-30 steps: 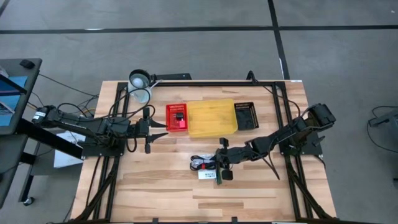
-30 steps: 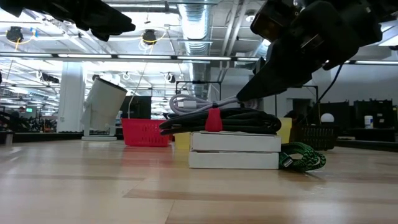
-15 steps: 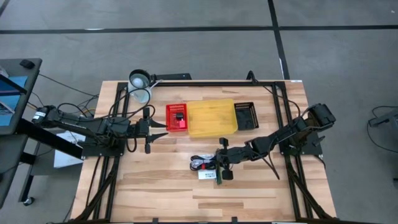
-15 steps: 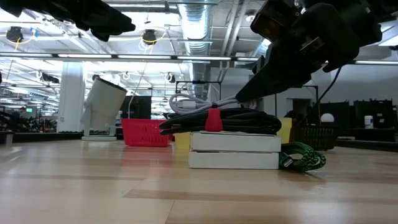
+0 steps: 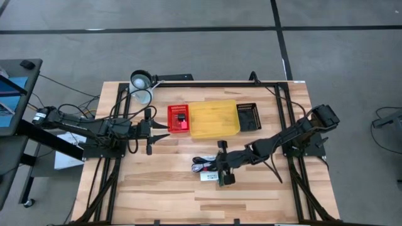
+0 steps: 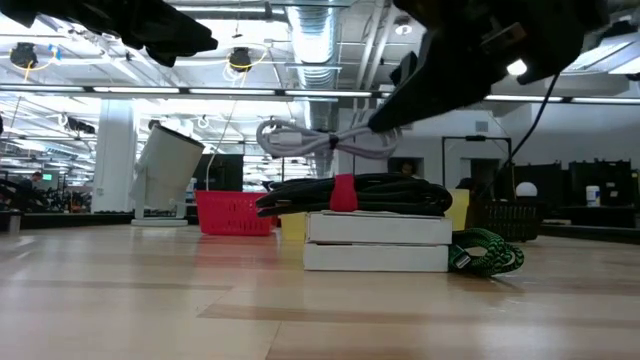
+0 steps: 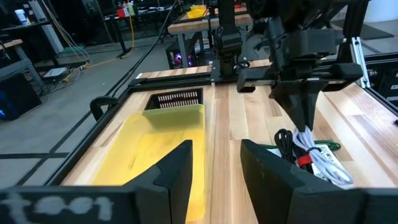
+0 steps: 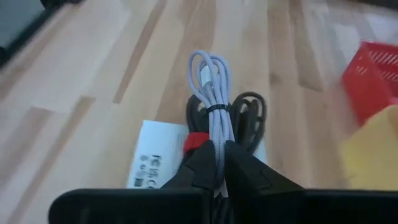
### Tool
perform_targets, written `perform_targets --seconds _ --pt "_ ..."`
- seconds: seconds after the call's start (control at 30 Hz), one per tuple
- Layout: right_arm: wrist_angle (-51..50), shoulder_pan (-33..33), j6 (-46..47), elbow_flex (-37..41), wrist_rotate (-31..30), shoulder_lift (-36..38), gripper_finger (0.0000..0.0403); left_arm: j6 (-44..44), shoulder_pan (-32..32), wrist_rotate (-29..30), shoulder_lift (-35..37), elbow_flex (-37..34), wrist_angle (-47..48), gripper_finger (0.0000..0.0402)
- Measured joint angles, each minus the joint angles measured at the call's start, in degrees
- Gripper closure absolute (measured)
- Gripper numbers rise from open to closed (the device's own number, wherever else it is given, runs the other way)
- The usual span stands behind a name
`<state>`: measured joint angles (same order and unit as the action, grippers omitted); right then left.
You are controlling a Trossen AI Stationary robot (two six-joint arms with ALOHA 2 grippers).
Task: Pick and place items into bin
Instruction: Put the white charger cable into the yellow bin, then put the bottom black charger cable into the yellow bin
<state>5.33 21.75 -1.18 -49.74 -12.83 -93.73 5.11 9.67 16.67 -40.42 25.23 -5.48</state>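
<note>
My right gripper (image 8: pixel 216 163) is shut on a coiled grey cable bundle (image 8: pixel 211 81), held above the pile of items near the table's middle (image 5: pixel 207 169). Under it a coiled black cable with a red bit (image 6: pixel 350 193) lies on a flat white printed packet (image 6: pixel 375 242). A green piece (image 6: pixel 487 250) lies on the table against the packet's right side. A small black piece shows in the red basket. My left gripper (image 7: pixel 216 163) hangs open over the table's left part (image 5: pixel 162 130), facing the bins and touching nothing. My right gripper pinches the grey cable bundle between its two fingers at the bundle's near end (image 8: pixel 214 134), behind its black tie. The fingers (image 6: pixel 392 108) slant down from the table's right and lie along the bundle. The bundle (image 6: pixel 318 140) sticks out level, lifted clear of the black cable.
A red basket (image 5: pixel 178 118), a yellow bin (image 5: pixel 215 118) and a black basket (image 5: pixel 249 117) stand in a row beyond the pile. A white lamp-like cylinder stands tilted at the far left corner. Bare wood lies toward the near edge.
My right gripper has risen and shifted slightly toward the table's left, carrying the grey cable bundle. The bundle lay on the black cable a second ago and now hangs clear above it. The black cable, packet and green piece have stayed put.
</note>
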Motion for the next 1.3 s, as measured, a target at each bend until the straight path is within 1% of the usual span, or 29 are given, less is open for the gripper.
perform_targets --seconds 0.13,0.33,0.5,0.87,0.93,1.1,1.3 --pt "-10.61 -0.48 -3.13 -5.22 -4.48 0.00 0.0391 -0.27 0.00 -0.02 -0.01 0.00 0.01 0.0274" --pt "-25.62 -4.15 -6.71 -12.32 -12.14 0.04 0.0390 -0.35 0.00 -0.02 -0.01 0.00 -0.02 0.0274" --pt "-33.90 -8.90 -9.10 -15.91 -14.00 0.07 0.0390 -0.38 0.00 -0.02 -0.01 0.00 -0.02 0.0274" --pt "-38.16 -21.06 -14.84 -17.04 -14.06 0.09 0.0387 -0.40 0.00 -0.02 -0.01 0.00 0.00 0.0274" --pt "-38.19 -23.22 -15.28 -17.04 -12.77 0.09 0.0384 -0.40 0.00 -0.02 -0.01 0.00 0.01 0.0274" --pt "-37.93 -27.61 -15.33 -17.04 -6.93 0.09 0.0362 -0.40 0.00 -0.02 -0.01 0.00 0.01 0.0274" --pt "-37.91 -29.65 -15.33 -17.04 -6.67 0.09 0.0333 -0.42 0.00 0.00 -0.01 0.00 0.01 0.0274"
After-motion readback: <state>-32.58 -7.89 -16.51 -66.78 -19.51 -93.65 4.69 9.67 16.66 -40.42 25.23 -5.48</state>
